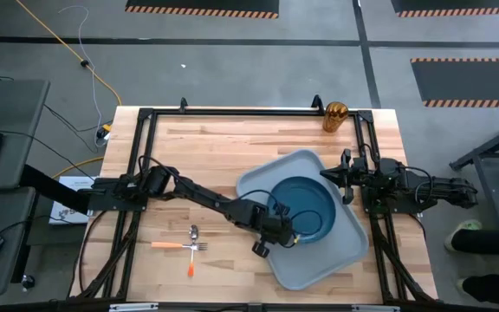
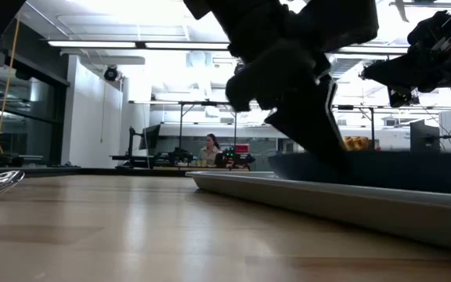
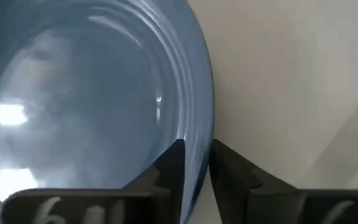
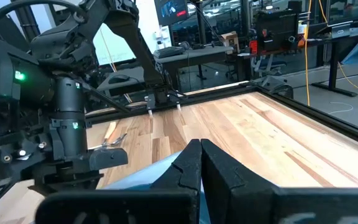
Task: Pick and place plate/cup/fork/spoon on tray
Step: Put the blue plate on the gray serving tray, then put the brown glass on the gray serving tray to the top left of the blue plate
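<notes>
The dark blue plate lies in the pale grey-blue tray, right of the table's middle. My left gripper is at the plate's near left rim and opening around it. My right gripper is shut and empty, above the tray's far right edge. The amber cup stands upright at the table's far edge. The orange-handled fork and the spoon lie crossed on the wood, left of the tray. My left gripper is astride the plate's raised rim on the near left side, one finger inside the plate and the other outside it. The fingers come from above, slanting from the table's left. The plate sits about level in the tray.
A black frame runs along the table's far edge and sides. Bare wood lies far and left of the tray. A person sits in the room behind the table, and shoes show beside the table's right edge.
</notes>
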Available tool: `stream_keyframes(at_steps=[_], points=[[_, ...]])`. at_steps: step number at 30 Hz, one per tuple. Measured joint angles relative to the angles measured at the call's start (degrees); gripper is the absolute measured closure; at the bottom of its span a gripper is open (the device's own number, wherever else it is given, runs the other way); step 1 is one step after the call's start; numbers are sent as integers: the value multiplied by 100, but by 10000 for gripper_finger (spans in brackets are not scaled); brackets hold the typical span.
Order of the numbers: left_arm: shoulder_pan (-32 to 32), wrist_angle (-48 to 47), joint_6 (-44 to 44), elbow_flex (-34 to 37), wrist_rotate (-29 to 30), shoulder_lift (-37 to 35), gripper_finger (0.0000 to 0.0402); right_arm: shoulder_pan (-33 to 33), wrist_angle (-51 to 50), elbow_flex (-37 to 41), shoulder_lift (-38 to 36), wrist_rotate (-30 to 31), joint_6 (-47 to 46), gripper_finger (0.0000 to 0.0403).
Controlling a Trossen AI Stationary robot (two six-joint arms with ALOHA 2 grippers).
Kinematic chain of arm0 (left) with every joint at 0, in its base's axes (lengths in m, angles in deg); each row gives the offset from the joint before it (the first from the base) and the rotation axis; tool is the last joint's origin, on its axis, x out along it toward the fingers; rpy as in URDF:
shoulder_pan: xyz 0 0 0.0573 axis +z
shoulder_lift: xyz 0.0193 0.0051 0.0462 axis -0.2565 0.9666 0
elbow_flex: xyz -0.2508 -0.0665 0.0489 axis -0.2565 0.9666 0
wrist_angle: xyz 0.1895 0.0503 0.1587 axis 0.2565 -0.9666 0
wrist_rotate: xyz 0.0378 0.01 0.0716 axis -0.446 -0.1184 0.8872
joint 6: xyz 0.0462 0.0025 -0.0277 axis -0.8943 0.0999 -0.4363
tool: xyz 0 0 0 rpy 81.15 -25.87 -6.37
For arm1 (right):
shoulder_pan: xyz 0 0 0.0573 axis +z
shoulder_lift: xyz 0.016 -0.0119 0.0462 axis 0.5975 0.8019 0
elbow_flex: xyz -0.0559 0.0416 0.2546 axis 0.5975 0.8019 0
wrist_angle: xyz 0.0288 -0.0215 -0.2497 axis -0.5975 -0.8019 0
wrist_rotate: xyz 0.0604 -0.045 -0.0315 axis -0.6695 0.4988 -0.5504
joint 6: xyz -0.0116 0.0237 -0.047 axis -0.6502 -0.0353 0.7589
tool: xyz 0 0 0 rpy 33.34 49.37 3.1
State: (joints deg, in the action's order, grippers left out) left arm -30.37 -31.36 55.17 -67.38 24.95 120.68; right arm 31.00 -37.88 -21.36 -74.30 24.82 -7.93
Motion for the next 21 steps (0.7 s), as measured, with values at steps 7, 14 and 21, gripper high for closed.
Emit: stream_keyframes(at_steps=[7, 14, 21], points=[[113, -384, 568, -215, -469, -4, 270, 2, 0, 0, 0, 0, 0, 402], [327, -2002, 237, -1268, -494, -9, 211, 2, -2, 0, 0, 0, 2, 402], [959, -4001, 412, -2196, -461, -90, 198, 1, -1, 1, 0, 0, 1, 402]])
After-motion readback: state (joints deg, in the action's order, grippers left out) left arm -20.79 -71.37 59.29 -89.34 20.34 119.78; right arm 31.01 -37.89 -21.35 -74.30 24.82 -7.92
